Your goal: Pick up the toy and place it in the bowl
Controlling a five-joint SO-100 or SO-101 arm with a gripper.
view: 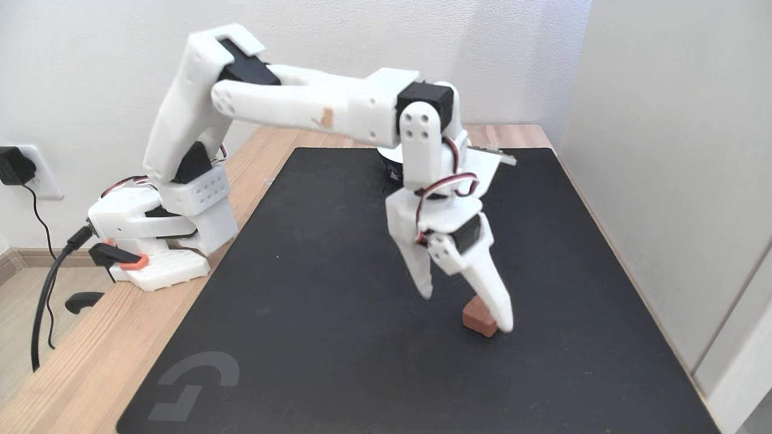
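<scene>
— Step in hand? Reaching for the toy (477, 316), judging by the fixed view; not yet grasped.
— Gripper (467, 310)? Spread fairly wide, holding nothing, pointing down at the black mat (313, 301) on the table (90, 361).
— Toy's place? On the mat, near and right of centre, touching or just beside the right finger, well apart from the left one.
— Next? Probably shifting right to centre the toy, then closing. Bowl (392, 166) far behind the arm, mostly hidden.
</scene>
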